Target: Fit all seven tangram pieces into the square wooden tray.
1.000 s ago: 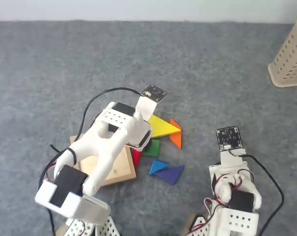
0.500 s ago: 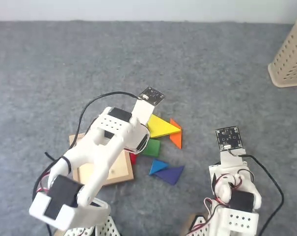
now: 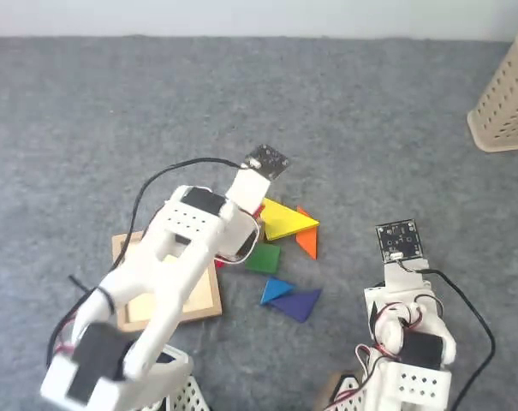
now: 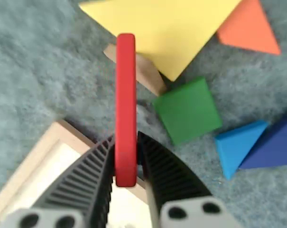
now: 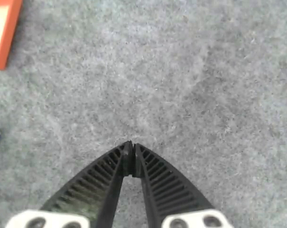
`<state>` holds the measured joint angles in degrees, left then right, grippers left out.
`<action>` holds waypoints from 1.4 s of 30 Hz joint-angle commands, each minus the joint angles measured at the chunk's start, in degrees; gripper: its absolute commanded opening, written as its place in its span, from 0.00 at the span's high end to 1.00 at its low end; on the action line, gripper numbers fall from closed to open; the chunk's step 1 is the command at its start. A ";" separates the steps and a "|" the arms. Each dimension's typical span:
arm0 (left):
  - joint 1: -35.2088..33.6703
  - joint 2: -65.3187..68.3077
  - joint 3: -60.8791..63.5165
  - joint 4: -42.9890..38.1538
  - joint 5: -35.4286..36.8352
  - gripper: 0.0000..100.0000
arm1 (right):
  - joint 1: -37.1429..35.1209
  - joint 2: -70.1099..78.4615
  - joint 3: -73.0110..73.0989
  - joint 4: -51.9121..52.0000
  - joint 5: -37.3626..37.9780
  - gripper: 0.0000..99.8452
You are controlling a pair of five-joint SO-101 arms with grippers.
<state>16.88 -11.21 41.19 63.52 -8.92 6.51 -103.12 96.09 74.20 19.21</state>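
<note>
My left gripper (image 4: 125, 142) is shut on a red piece (image 4: 125, 95), held on edge above the carpet just past a corner of the wooden tray (image 4: 36, 164). Beyond it lie a yellow triangle (image 4: 167, 28), an orange triangle (image 4: 250, 28), a green square (image 4: 188, 110), a small blue triangle (image 4: 238, 145) and a purple triangle (image 4: 276, 149). A tan piece (image 4: 145, 73) pokes out from under the yellow one. From above, the left arm covers much of the tray (image 3: 203, 301). My right gripper (image 5: 130, 152) is shut and empty over bare carpet.
A beige slatted basket (image 3: 507, 94) stands at the far right edge. The loose pieces cluster between the two arms, yellow (image 3: 288, 221), green (image 3: 263, 257) and purple (image 3: 300, 301). An orange piece (image 5: 3, 33) lies far from the right gripper's fingers.
The left arm has swung its elbow back and to the left, and the tray now sits further left. Less of the red piece shows under the wrist. The right arm has not moved.
</note>
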 commanded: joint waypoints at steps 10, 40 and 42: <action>-15.74 -26.46 -0.92 15.21 -25.14 0.97 | 0.66 -0.84 0.35 -0.75 0.70 0.99; -26.81 -14.33 14.37 -7.03 -62.33 0.97 | 0.66 -0.84 0.35 -0.75 0.70 0.99; -27.78 -13.98 14.20 -6.95 -63.12 0.97 | 0.66 -0.84 0.35 -0.75 0.70 0.99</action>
<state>-9.41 -25.45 57.71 57.63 -70.55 6.51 -103.12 96.09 74.20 19.21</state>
